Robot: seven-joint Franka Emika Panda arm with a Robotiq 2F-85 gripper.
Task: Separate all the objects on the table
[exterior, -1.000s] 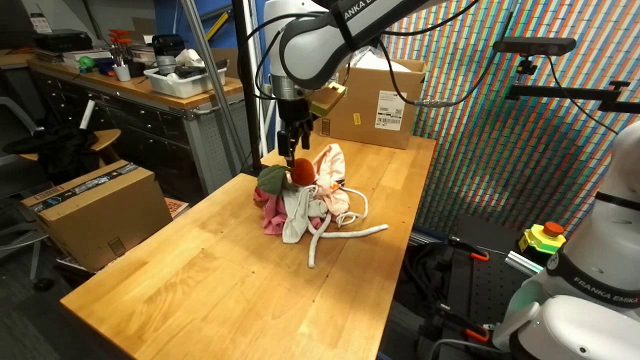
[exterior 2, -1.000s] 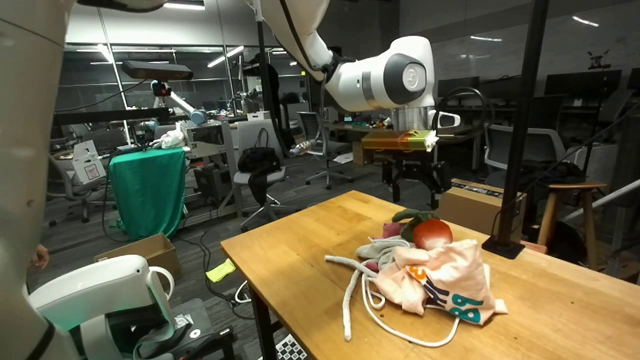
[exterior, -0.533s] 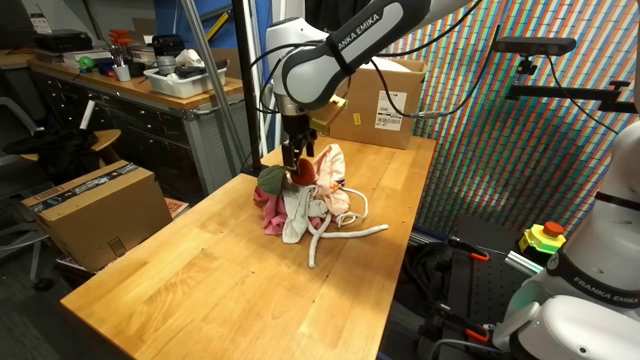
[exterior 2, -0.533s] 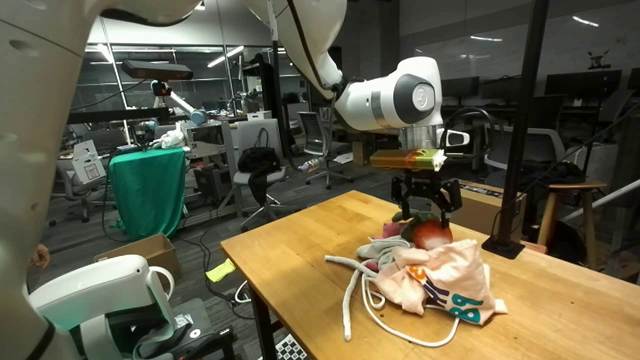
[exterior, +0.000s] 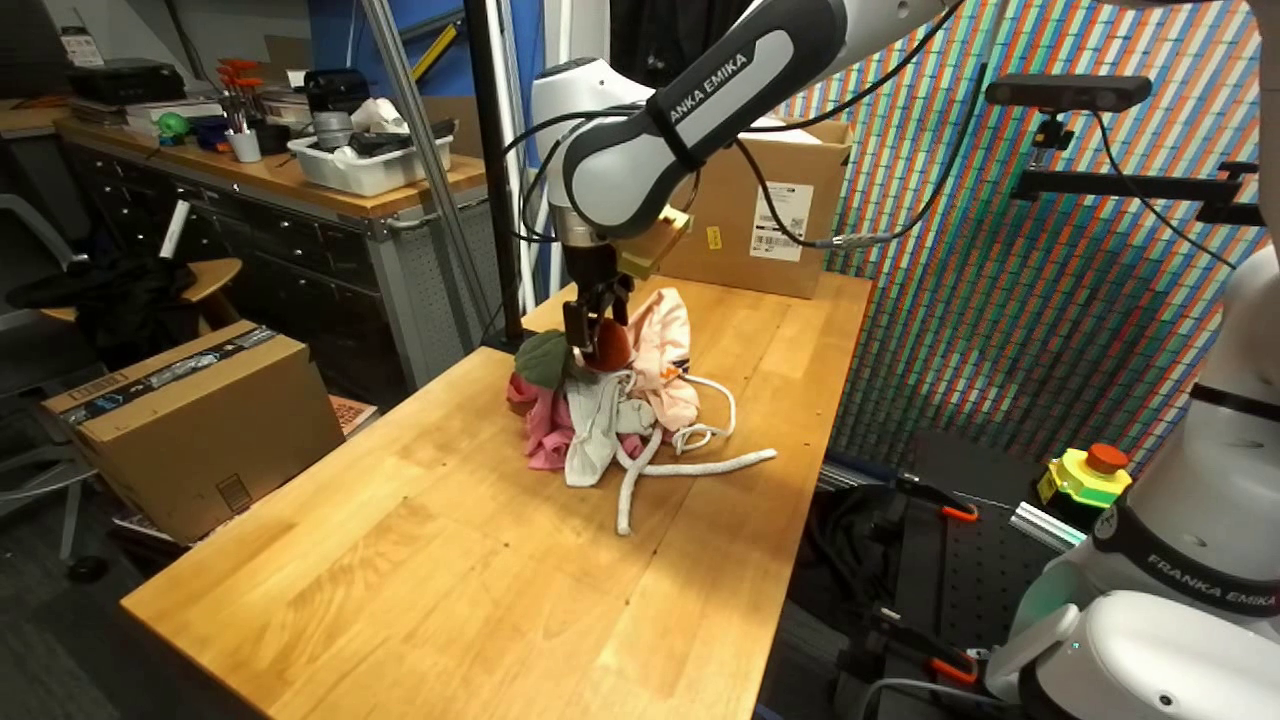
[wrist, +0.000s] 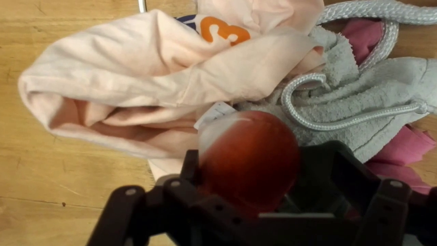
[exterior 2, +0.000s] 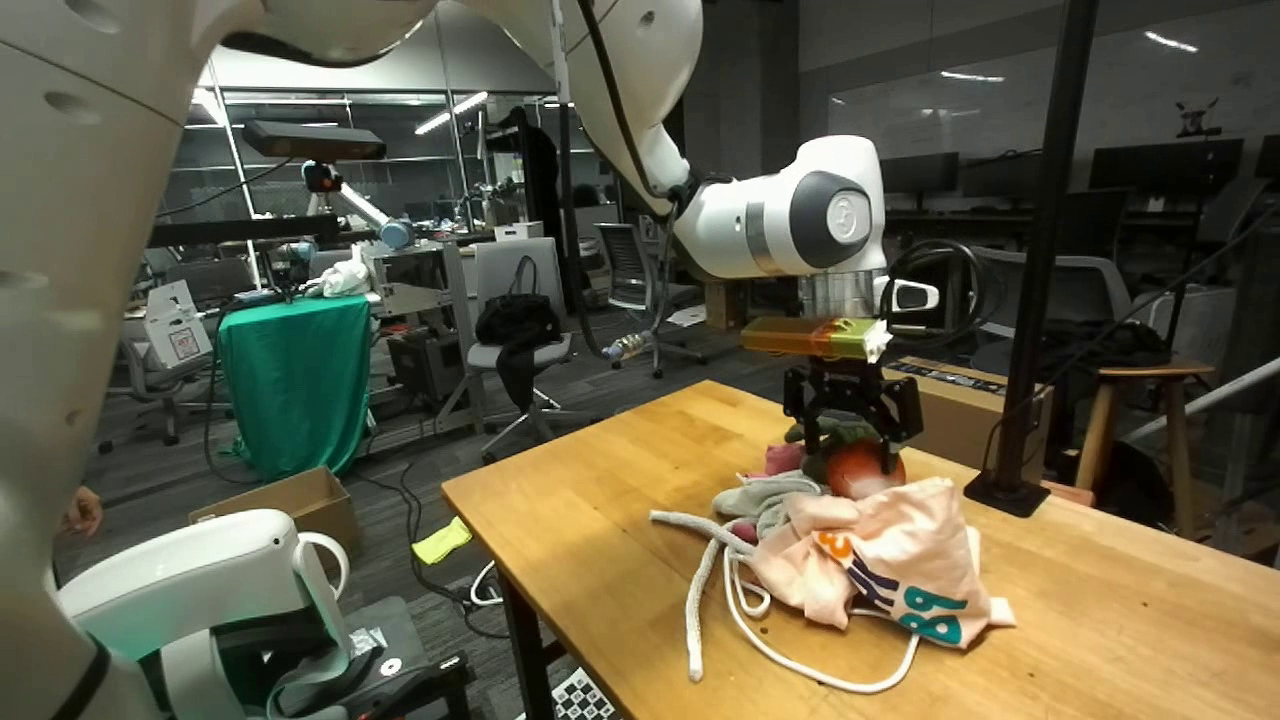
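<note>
One heap lies on the light-wood table (exterior: pixel 450 580) — a red ball (wrist: pixel 251 159) with a dark green leaf (exterior: pixel 541 358), just beside a crumpled peach cloth (exterior 2: pixel 905 545) printed in orange, navy and teal. A rumpled grey cloth (exterior: pixel 592 430) lies partly over a deep-pink cloth (exterior: pixel 547 430). A thick white rope (exterior: pixel 710 467) reaches out onto wood, its two visible ends spread apart — nearby, a thinner white cord (exterior 2: pixel 850 687) loops.
</note>
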